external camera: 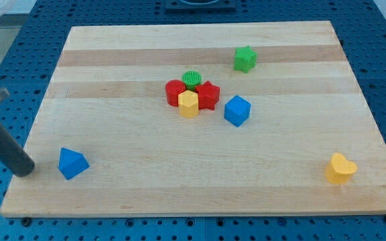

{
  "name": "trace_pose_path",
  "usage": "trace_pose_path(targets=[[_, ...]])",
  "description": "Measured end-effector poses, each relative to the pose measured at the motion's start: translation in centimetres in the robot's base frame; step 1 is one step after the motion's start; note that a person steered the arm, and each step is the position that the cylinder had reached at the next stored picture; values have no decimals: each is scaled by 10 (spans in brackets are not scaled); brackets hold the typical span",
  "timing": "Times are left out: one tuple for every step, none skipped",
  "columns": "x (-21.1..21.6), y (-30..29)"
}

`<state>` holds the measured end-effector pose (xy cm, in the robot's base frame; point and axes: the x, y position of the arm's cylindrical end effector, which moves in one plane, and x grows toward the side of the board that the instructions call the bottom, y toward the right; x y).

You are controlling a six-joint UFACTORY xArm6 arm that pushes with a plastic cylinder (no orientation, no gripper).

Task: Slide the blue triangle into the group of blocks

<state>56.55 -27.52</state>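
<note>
The blue triangle (72, 163) lies near the board's bottom left corner. My tip (27, 171) rests at the board's left edge, just to the left of the blue triangle, a small gap apart. The group of blocks sits near the board's middle: a red round block (174, 92), a green round block (191, 79), a red star (209, 95) and a yellow hexagon (189, 104), all touching. A blue cube (237, 110) stands just right of the group.
A green star (244, 59) sits toward the view's top right. A yellow heart (340, 168) lies near the bottom right corner. The wooden board (112, 60) rests on a blue perforated table.
</note>
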Motion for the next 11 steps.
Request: trace_pose_path(targets=[[-24, 59], [-45, 104], [-55, 133], [-37, 95], [-6, 92], [-5, 137], [-45, 156], [-79, 176], [-106, 195], [-111, 197], [-64, 199]])
